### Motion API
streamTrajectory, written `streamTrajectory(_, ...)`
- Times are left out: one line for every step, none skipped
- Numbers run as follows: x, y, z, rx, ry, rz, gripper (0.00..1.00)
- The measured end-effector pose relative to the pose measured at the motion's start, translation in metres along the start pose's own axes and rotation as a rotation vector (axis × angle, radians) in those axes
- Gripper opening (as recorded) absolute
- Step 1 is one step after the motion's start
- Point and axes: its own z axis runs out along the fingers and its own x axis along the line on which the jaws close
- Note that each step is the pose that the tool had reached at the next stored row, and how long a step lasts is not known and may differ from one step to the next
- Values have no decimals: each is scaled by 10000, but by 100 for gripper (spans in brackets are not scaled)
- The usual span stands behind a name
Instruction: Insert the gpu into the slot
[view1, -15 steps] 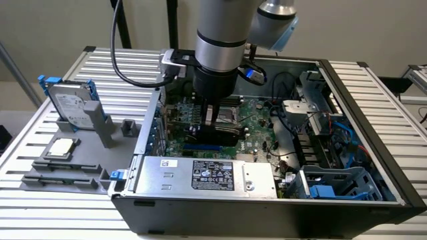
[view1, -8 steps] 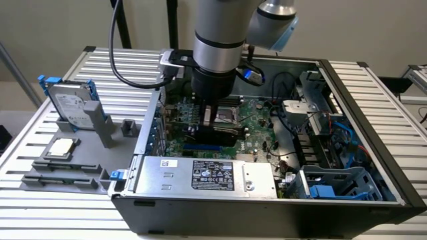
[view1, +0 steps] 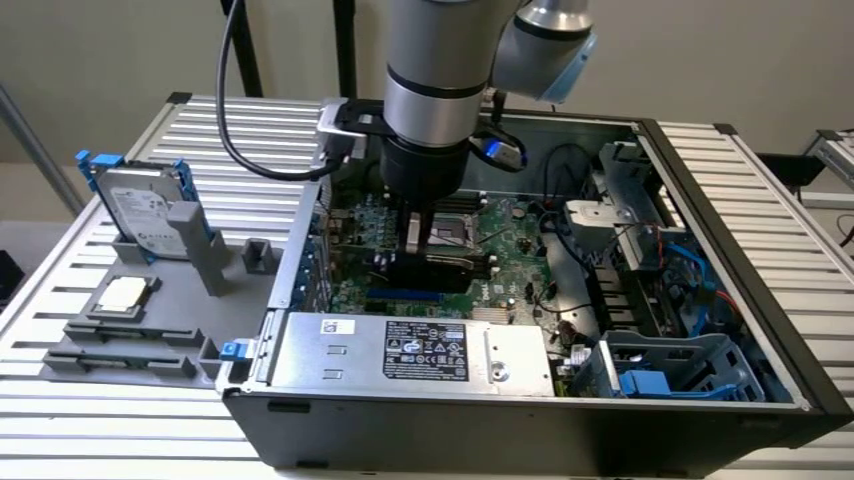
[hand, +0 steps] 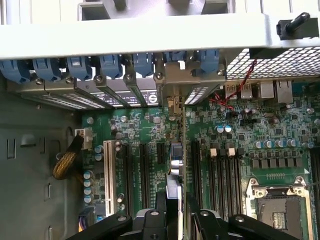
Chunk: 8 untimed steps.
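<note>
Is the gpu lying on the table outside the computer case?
No, the gpu is held in the gripper inside the case, over the motherboard.

Soft, even indoor light brightens the slatted table (view1: 134, 425). The computer case (view1: 534, 440) interior lies shadowed; its metal rail (hand: 150, 37) glares.

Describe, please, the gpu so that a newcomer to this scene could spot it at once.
Find the open computer case, then the green motherboard inside it. Over that board the gripper holds the gpu, a flat card with a black cover, close to the bright-blue slot. Nothing else nearby is black-covered and clamped.
</note>
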Motion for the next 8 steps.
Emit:
streamTrajectory(0, 2, 2, 0, -2, -28, 26)
streamTrajectory(0, 4, 3, -1, -3, -52, 26)
streamTrajectory(0, 5, 4, -2, -3, -70, 26)
streamTrajectory(0, 5, 5, -5, -3, -78, 26)
streamTrajectory(0, 5, 5, -7, -3, -80, 26)
streamTrajectory(0, 5, 5, -7, -4, -81, 26)
streamTrajectory(0, 5, 6, -7, -4, -82, 26)
streamTrajectory(0, 5, 6, -7, -4, -82, 26)
